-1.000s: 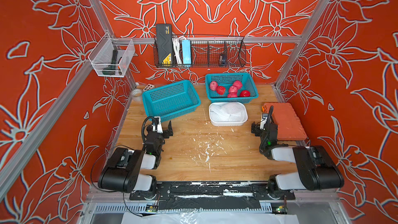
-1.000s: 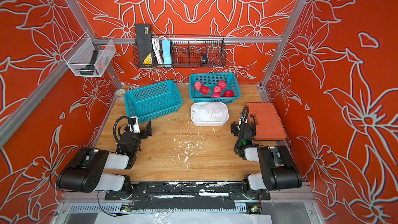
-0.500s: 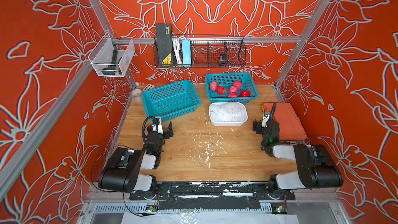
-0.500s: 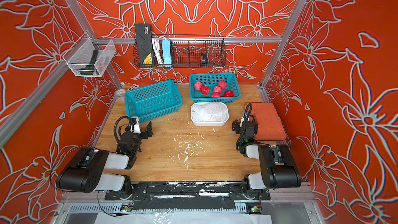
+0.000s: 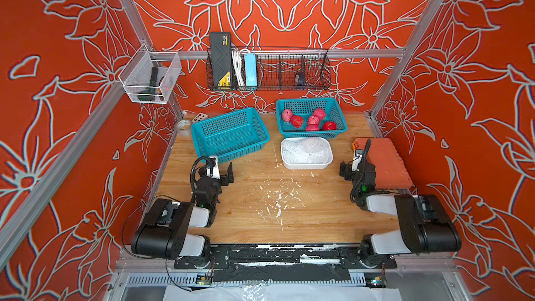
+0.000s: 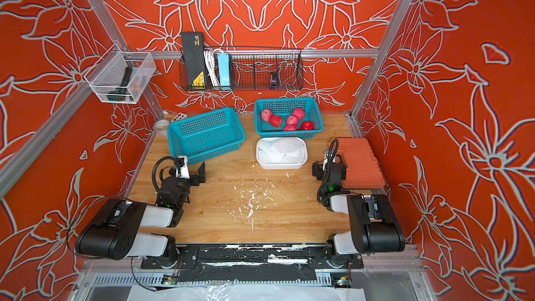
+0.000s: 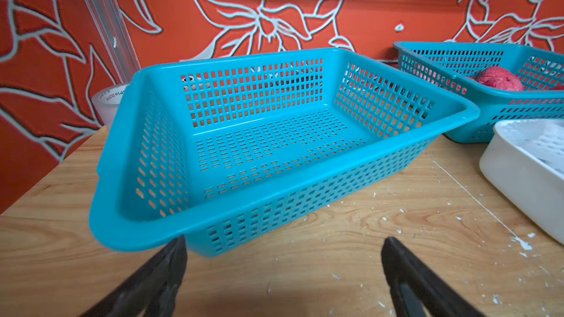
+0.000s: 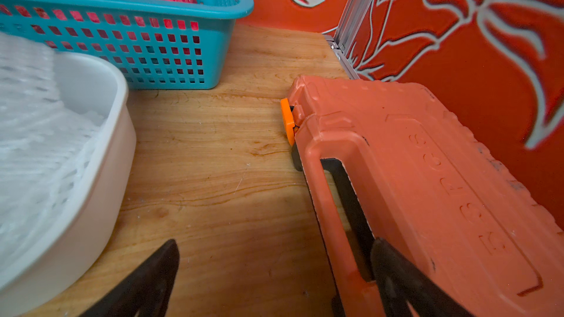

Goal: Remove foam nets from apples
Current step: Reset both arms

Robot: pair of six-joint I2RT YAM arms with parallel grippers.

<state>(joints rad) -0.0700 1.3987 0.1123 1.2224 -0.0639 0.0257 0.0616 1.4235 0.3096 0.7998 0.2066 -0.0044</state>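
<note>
Teal basket [image 7: 268, 175] just beyond the wide-spread left pincer [image 7: 283, 243], white tray [image 7: 518, 184] near it.

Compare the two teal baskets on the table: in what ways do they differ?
The left basket is empty; the right basket holds apples. The left basket sits turned at an angle; the right basket sits nearly square to the back wall. The left basket reaches nearer the front of the table; the right basket lies further back. Both are teal, rectangular, perforated plastic, standing upright on the table.

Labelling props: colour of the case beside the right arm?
Case is orange-red; clearest in right wrist view.
</note>
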